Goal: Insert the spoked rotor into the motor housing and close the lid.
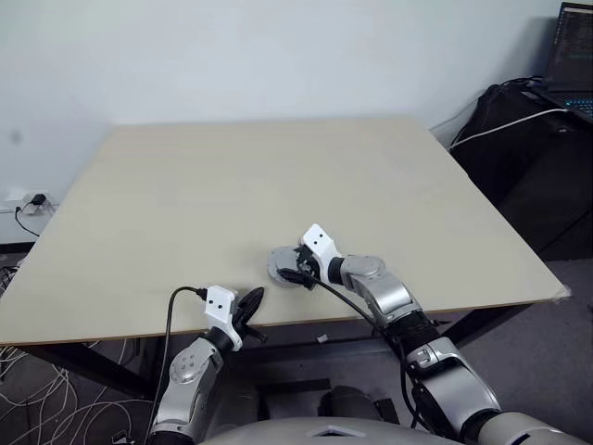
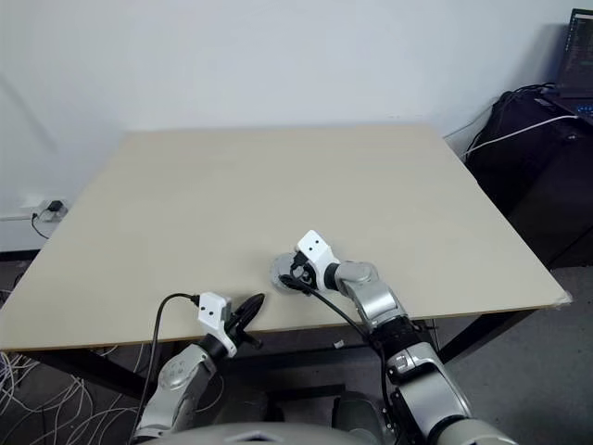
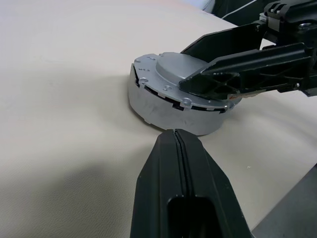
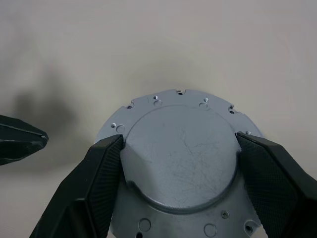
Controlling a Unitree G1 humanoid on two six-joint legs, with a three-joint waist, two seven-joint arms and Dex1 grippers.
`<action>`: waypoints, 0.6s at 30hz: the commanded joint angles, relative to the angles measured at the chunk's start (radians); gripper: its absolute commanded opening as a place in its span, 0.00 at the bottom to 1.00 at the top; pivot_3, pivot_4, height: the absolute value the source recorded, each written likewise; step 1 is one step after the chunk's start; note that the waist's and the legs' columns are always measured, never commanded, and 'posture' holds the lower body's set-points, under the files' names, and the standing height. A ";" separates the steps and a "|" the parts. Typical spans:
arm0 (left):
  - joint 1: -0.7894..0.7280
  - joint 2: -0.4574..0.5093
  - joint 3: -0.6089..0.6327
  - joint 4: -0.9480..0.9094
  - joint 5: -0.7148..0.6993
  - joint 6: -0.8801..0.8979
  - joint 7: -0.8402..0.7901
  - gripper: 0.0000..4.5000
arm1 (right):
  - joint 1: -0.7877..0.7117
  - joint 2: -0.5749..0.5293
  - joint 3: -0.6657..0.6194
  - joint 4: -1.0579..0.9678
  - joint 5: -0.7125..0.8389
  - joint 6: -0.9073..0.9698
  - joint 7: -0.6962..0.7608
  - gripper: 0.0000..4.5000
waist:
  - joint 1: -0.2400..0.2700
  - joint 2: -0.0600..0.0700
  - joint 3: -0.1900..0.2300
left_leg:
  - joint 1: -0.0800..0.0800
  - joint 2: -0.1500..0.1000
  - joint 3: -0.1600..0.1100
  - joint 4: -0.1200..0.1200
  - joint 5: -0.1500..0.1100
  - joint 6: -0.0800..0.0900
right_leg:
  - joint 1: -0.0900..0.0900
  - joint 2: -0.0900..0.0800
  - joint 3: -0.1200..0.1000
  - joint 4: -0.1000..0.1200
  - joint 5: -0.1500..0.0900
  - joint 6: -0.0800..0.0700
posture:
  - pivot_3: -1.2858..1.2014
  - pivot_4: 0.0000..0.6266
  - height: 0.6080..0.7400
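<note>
Motor housing (image 1: 285,267) sits on the tabletop (image 1: 278,176) near its front edge, lid (image 4: 181,156) on top of it. Right gripper (image 4: 178,163) is over the housing, one finger on each side of the lid's raised centre, touching it. Left gripper (image 1: 250,303) is just left of the right gripper and nearer the edge, tip pointing at the housing's side, close but apart.

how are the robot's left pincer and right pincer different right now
The left pincer is shut and holds nothing; the right pincer is spread wide, a finger on either side of the raised cap of the grey round motor assembly. The left sits beside that assembly near the table edge. Both have black fingers.
</note>
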 commanded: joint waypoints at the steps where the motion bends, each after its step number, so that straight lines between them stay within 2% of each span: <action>1: -0.008 0.000 0.003 -0.016 -0.007 -0.016 -0.004 0.00 | 0.014 -0.006 0.003 -0.003 -0.033 -0.051 -0.035 0.73 | 0.000 0.000 0.000 | 0.000 0.000 0.000 0.000 0.000 0.000 | 0.000 0.000 0.000 0.000 0.000 0.000 | 0.52 0.00 1.00; 8: -0.004 0.000 0.000 -0.025 -0.009 -0.010 -0.004 0.00 | 0.017 -0.011 0.012 0.015 -0.057 -0.131 -0.045 0.73 | 0.000 0.000 0.000 | 0.000 0.000 0.000 0.000 0.000 0.000 | 0.001 0.002 0.000 0.000 0.000 0.000 | 0.52 0.00 1.00; 18: 0.005 0.000 -0.003 -0.029 -0.008 -0.011 -0.006 0.00 | -0.011 -0.006 0.000 0.025 -0.035 0.038 -0.026 0.73 | 0.001 0.001 0.000 | 0.002 0.000 0.000 0.000 0.000 0.000 | 0.003 0.000 0.000 0.000 0.000 0.000 | 0.52 0.00 1.00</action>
